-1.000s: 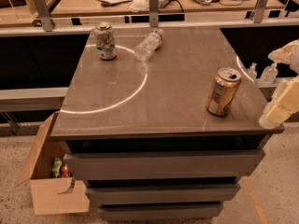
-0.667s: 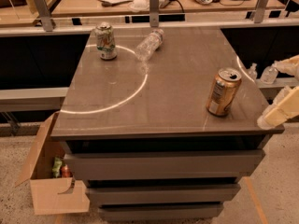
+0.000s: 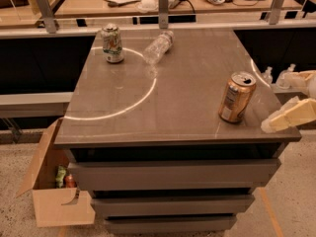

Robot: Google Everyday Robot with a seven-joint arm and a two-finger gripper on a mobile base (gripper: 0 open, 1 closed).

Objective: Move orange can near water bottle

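Observation:
The orange can (image 3: 237, 97) stands upright near the right front corner of the grey table (image 3: 163, 102). The water bottle (image 3: 158, 47) lies on its side at the back middle of the table, far from the can. My gripper (image 3: 279, 101) is at the right edge of the view, just right of the orange can and apart from it. Its two pale fingers (image 3: 292, 116) are spread open with nothing between them.
A white-and-green can (image 3: 112, 43) stands at the back left, left of the bottle. Small clear pump-top bottles (image 3: 267, 75) sit beyond the table's right edge. An open cardboard box (image 3: 49, 191) is on the floor at the left. Desks with clutter lie behind a rail.
My gripper has lowered and shifted slightly toward the table's right front corner. The can and bottle have not moved.

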